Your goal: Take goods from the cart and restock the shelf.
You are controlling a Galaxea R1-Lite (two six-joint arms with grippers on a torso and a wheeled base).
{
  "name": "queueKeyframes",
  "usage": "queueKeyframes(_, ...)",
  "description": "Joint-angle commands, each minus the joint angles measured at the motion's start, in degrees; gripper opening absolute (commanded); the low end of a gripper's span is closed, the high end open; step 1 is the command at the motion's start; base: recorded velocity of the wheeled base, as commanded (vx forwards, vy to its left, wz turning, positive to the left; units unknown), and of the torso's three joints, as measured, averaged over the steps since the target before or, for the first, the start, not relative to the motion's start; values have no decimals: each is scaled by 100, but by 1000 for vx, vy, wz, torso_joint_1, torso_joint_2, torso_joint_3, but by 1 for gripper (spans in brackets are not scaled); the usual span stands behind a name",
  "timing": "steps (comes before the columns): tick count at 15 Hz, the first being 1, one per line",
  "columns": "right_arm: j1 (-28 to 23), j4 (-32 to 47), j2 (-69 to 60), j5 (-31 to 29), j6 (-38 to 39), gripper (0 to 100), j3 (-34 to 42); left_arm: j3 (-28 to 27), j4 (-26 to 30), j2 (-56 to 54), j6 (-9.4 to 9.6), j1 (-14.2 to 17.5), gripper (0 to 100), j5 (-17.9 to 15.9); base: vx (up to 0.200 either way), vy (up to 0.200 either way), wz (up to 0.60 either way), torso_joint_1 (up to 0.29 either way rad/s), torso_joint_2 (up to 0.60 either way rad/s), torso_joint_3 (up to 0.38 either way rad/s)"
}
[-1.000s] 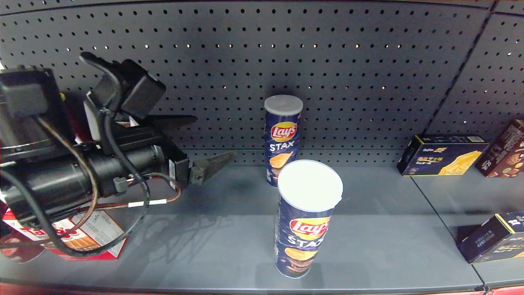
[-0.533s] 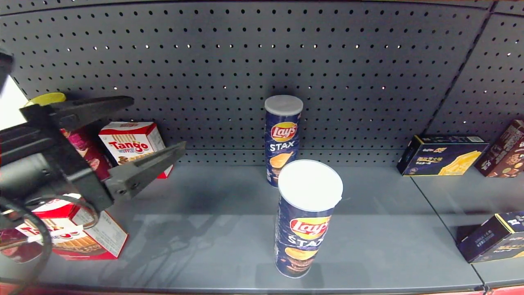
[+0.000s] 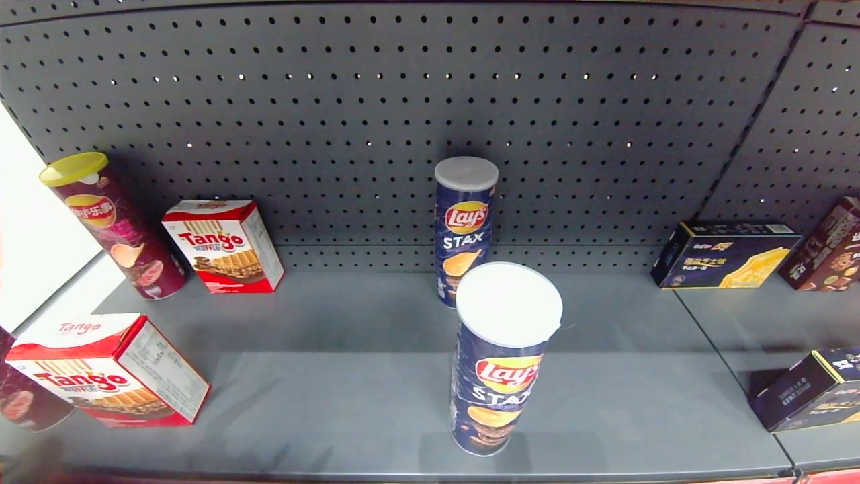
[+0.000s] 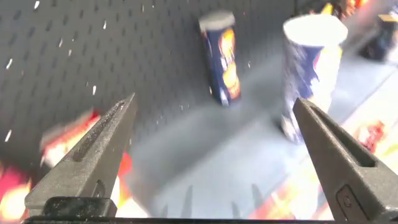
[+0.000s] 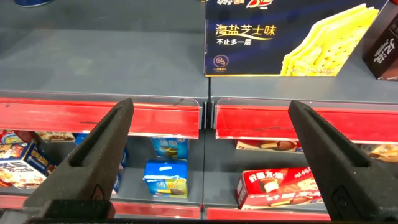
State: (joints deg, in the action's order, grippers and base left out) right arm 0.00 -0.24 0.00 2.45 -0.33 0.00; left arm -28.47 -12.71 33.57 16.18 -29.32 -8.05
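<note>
Two tall dark-blue chip cans stand on the grey shelf (image 3: pixel 336 396). One (image 3: pixel 465 228) is at the back by the pegboard and the other (image 3: pixel 502 356), with a white lid, is nearer the front edge. In the left wrist view my left gripper (image 4: pixel 214 99) is open and holds nothing. It is off to the left of the shelf, looking across at the back can (image 4: pixel 220 57) and the front can (image 4: pixel 309 68). My right gripper (image 5: pixel 210 102) is open and holds nothing, in front of a lower shelf's red price rail (image 5: pixel 155 117).
Red wafer boxes (image 3: pixel 225 245) (image 3: pixel 107 370) and a maroon can with a yellow lid (image 3: pixel 114 225) stand at the shelf's left. Dark blue boxes (image 3: pixel 729 254) (image 3: pixel 809 390) lie on the right. A blue cracker box (image 5: pixel 289 37) sits above the rail, with more goods on the shelves below.
My left arm has pulled back to the left and out of the head view, uncovering the wafer boxes and the maroon can. The two blue cans have not moved.
</note>
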Motion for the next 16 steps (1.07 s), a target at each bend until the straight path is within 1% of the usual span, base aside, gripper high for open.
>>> queueKeyframes(1, 0, -2, 9, -8, -2, 100, 0, 394, 2089, -2909, -18, 445, 100, 5, 0, 0, 0, 0, 0, 0)
queueKeyframes(2, 0, -2, 9, 1, -2, 100, 0, 412, 2616, -3357, -71, 937, 100, 5, 0, 0, 0, 0, 0, 0)
queueKeyframes(3, 0, -2, 9, 1, -2, 100, 0, 350, 2774, -3357, -62, 1025, 100, -22, 0, 0, 0, 0, 0, 0)
queueKeyframes(5, 0, -2, 9, 1, -2, 100, 0, 412, 2792, -3357, -88, 981, 100, -22, 0, 0, 0, 0, 0, 0)
queueKeyframes(6, 0, -2, 9, 1, -2, 100, 0, 728, 2783, -3357, -88, 989, 100, -4, 0, 0, 0, 0, 0, 0)
queueKeyframes(7, 0, -2, 9, 1, -2, 100, 0, 895, 2774, -3357, -97, 1086, 100, -22, 0, 0, 0, 0, 0, 0)
queueKeyframes(8, 0, -2, 9, 1, -2, 100, 0, 1291, 2607, -2927, -255, 1385, 100, -22, 0, 0, 0, 0, 0, 0)
queueKeyframes(9, 0, -2, 9, 1, -2, 100, 0, 1660, 2326, -2610, -343, 1772, 100, -39, 0, 0, 0, 0, 0, 0)
queueKeyframes(10, 0, -2, 9, 1, -2, 100, 0, 2117, 1966, -2549, -317, 2281, 100, -39, 0, 0, 0, 0, 0, 0)
queueKeyframes(11, 0, -2, 9, 1, -2, 100, 0, 2636, 1509, -2724, -361, 2510, 100, -4, 0, 0, 0, 0, 0, 0)
queueKeyframes(12, 0, -2, 9, -8, -2, 100, 0, 2847, 858, -2830, -370, 2492, 100, -13, 0, 0, 0, 0, 0, 0)
queueKeyframes(13, 0, -2, 9, 1, -2, 100, 0, 2847, 858, -2821, -378, 2510, 100, -4, 0, 0, 0, 0, 0, 0)
queueKeyframes(14, 0, -2, 9, 1, -2, 100, 0, 2838, 1043, -2865, -449, 2809, 100, -22, 0, 0, 0, 0, 0, 0)
queueKeyframes(15, 0, -2, 9, 1, 7, 100, 0, 2847, 1034, -3102, -739, 3099, 100, 14, 0, 0, 0, 0, 0, 0)
queueKeyframes(16, 0, -2, 9, 1, -2, 100, 0, 2847, 1104, -3261, -809, 2905, 100, 40, 0, 0, 0, 0, 0, 0)
